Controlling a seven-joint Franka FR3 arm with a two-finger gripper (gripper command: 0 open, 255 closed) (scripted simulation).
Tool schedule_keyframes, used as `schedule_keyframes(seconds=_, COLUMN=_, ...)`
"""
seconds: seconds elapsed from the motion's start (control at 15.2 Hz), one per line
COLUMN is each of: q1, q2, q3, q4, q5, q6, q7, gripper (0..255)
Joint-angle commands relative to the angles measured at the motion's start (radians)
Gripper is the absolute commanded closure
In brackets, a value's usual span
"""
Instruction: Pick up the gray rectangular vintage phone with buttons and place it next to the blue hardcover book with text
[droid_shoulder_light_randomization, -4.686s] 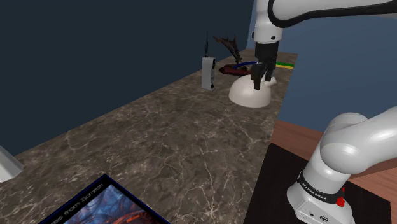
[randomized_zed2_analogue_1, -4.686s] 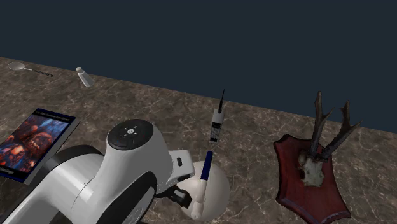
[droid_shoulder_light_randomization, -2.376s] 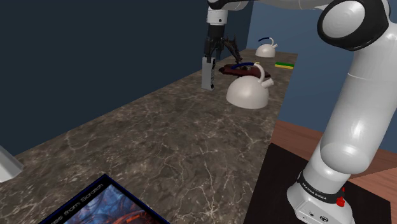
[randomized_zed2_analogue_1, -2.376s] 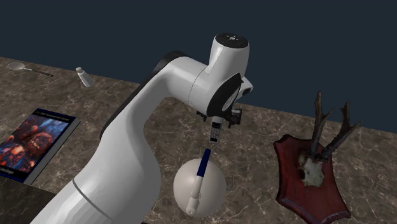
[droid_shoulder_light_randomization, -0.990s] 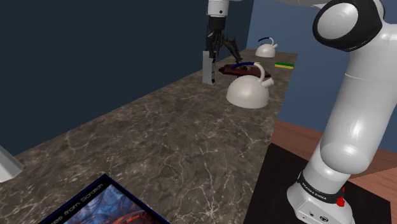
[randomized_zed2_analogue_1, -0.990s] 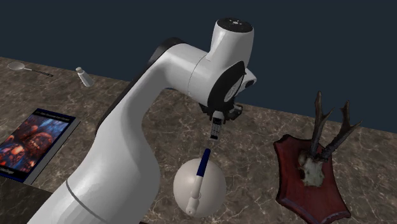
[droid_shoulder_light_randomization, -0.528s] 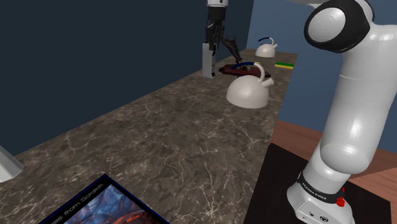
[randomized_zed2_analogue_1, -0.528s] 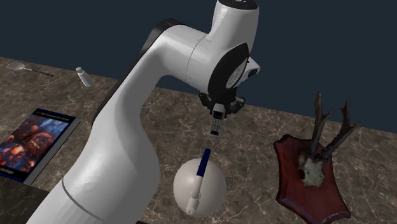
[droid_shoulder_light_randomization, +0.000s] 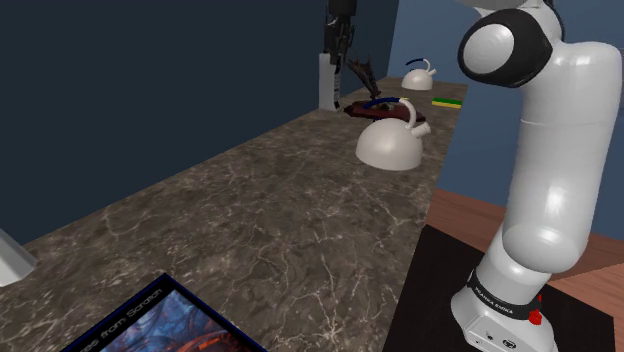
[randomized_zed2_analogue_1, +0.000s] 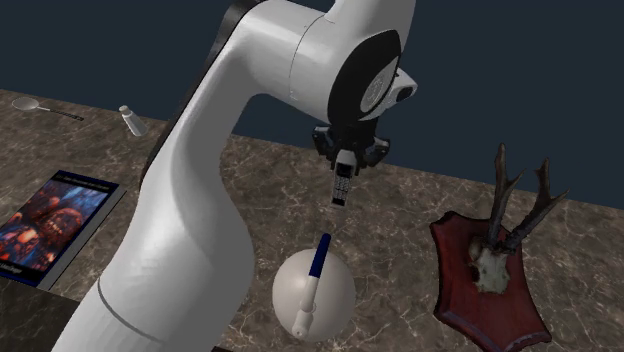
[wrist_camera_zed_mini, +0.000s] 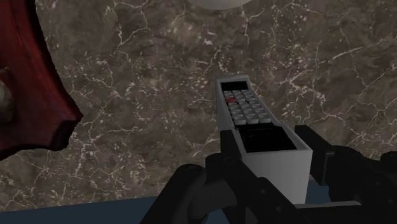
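On the marbled desk (droid_shoulder_light_randomization: 250, 220), the blue book (droid_shoulder_light_randomization: 170, 322) lies at the shoulder view's lower left, well apart from the gray phone (randomized_zed2_analogue_1: 341, 187). The phone hangs upright above the desk's far end, keypad end down. The tool (randomized_zed2_analogue_1: 346, 160) is clamped on its upper end, fingers pressing both sides.

The claw (randomized_zed2_analogue_1: 344, 164) hides the phone (randomized_zed2_analogue_1: 340, 189) at its upper end. Far from the claw, the shoulder view's edge cuts the book (droid_shoulder_light_randomization: 168, 321); near the claw, the wrist view's edge crops the antler plaque (wrist_camera_zed_mini: 27, 79).
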Motion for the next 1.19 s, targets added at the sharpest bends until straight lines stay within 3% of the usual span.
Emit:
schedule_keyframes(seconds=0.0, q1=0.015, q2=-0.03, q3=0.006, q4=-0.034, q5=-0.006, q6=0.005, q7=0.018, gripper=255)
schedule_keyframes(seconds=0.46, q1=0.116, q2=-0.264, q3=0.071, q4=-0.346, q5=-0.042, q6=0.087, q7=0.168, gripper=255)
schedule_keyframes(seconds=1.12, q1=0.218, q2=-0.459, q3=0.199, q4=-0.57, q5=-0.036, q6=0.116, q7=0.398, gripper=255)
